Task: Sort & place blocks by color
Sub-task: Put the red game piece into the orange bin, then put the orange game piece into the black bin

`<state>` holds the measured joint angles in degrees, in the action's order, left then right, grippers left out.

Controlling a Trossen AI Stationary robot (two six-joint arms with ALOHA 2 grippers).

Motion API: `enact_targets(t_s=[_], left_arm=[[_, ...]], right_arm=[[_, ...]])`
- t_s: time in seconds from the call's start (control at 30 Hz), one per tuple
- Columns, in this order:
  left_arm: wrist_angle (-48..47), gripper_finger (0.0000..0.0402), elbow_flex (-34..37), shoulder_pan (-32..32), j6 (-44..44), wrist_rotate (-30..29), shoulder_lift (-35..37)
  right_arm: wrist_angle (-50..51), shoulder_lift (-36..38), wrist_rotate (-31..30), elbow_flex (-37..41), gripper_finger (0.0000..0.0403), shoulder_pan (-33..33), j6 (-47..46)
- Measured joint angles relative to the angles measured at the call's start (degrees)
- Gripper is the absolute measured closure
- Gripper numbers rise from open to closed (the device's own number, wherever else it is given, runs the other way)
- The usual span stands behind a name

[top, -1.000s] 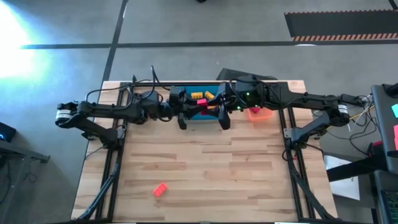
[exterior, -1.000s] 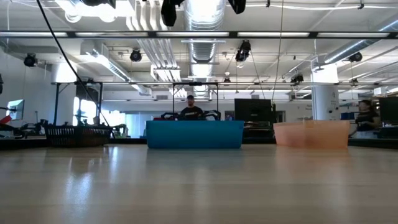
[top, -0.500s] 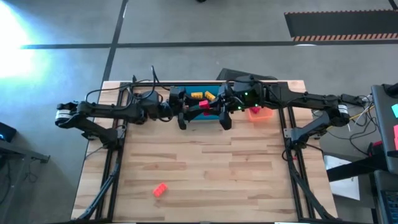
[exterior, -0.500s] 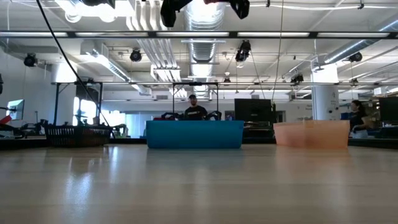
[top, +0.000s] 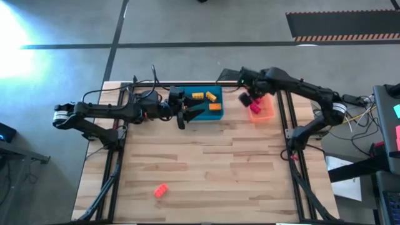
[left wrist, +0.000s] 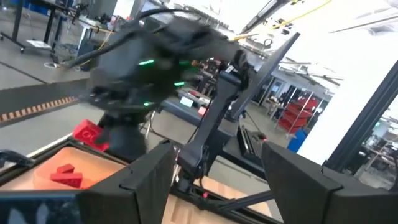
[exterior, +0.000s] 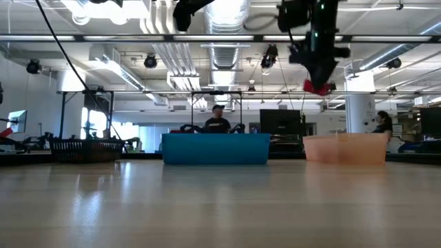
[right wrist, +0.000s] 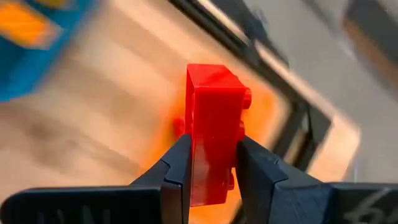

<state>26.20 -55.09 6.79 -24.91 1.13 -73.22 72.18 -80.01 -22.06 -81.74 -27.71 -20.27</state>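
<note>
Two dark arms over a wooden table (top: 206, 169), seen from above: left gripper (top: 197, 111) at the near left edge of the blue tray (top: 201, 115), fingers spread wide; right gripper (top: 252, 100) just above the orange tray (top: 265, 115), pinching a red block (top: 255, 100). Three yellow-orange blocks (top: 207, 97) lying in the blue tray, more red bricks (top: 256, 111) in the orange tray. One lone red brick (top: 160, 190) far down the table near its front edge, well apart from both trays. From table height: blue tray (exterior: 216, 149) in the middle at the far end, orange tray (exterior: 344, 148) to its right, a black basket (exterior: 86, 149) off to the left; right gripper (exterior: 318, 81) hanging high above the left end of the orange tray, red block (exterior: 317, 87) clamped at its tip; a person (exterior: 218, 122) behind the blue tray and another person (exterior: 380, 125) farther right in the room. Through the left wrist camera: own two dark fingers (left wrist: 149, 180) held apart, the other arm's gripper beyond them, blurred, with the red block (left wrist: 88, 132) over the orange tray (left wrist: 93, 165), red bricks (left wrist: 64, 174) inside. Through the right wrist camera: red block (right wrist: 215, 134) held upright and squeezed between both fingers (right wrist: 177, 168), studs facing sideways, blurred orange tray (right wrist: 273, 140) behind it, a corner of the blue tray (right wrist: 31, 50) off to one side.
</note>
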Motion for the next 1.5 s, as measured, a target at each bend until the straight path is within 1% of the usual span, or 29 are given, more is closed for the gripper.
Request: enact_targets(t_s=[0.03,0.07,0.17,0.23,0.27,0.37,0.5,0.57,0.67,0.77,0.87,0.93,1.13,1.3,1.5], left_arm=[[0.2,0.0176,0.0,0.0,0.0,0.0,0.0],[0.1,0.0176,0.1,0.0,-0.2,0.0,0.1],[-0.3,0.0176,0.1,0.0,-0.3,0.0,0.0],[-0.1,0.0176,0.1,0.0,-0.3,0.0,0.0],[-0.1,0.0176,0.0,0.0,-0.3,0.0,0.0],[-0.2,0.0176,0.1,0.0,-0.4,-0.1,0.0],[-0.2,0.0176,0.1,0.0,-0.6,-0.1,0.0],[-0.2,0.0176,0.1,0.0,-1.7,-0.1,0.0],[-0.2,0.0176,0.2,0.0,-1.8,-0.1,0.0],[-1.3,0.0176,0.2,0.0,-2.4,-0.1,0.1],[-6.8,0.0176,0.2,0.0,-5.4,-0.1,0.2],[-12.8,0.0176,0.0,-0.1,-7.5,-0.1,0.2],[-31.9,0.0176,0.0,-3.0,-13.0,0.3,0.2],[-47.0,0.0176,-0.2,-8.3,-17.7,0.8,0.2],[-57.5,0.0176,0.0,-16.8,-25.3,4.6,0.3]], right_arm=[[1.0,-0.5,0.7,0.7,0.0325,-2.5,-1.9],[1.5,-0.8,2.7,1.6,0.0325,-5.1,-3.0],[-0.3,-2.6,12.4,5.0,0.0325,-12.4,-4.5],[-1.5,-4.2,16.7,7.7,0.0325,-15.8,-4.7],[-1.7,-5.0,17.7,8.8,0.0325,-17.0,-4.6],[-2.6,-7.6,18.0,10.8,0.0325,-18.9,-3.9],[-2.9,-10.5,17.5,11.1,0.0321,-19.5,-2.9],[-3.8,-11.2,17.5,11.1,0.0291,-19.5,-2.6],[-5.2,-11.7,17.5,11.1,0.0230,-19.4,-2.6],[-5.6,-11.2,17.5,11.1,0.0189,-19.4,-2.5],[-5.4,-9.7,17.5,10.6,0.0166,-19.4,-2.5],[-5.3,-8.3,17.5,9.8,0.0159,-19.4,-2.5],[-5.4,-3.0,17.6,7.1,0.0163,-18.4,-2.7],[-7.9,1.5,17.5,5.8,0.0176,-16.8,-2.9],[-13.5,5.8,17.5,5.7,0.0187,-14.5,-5.4]])
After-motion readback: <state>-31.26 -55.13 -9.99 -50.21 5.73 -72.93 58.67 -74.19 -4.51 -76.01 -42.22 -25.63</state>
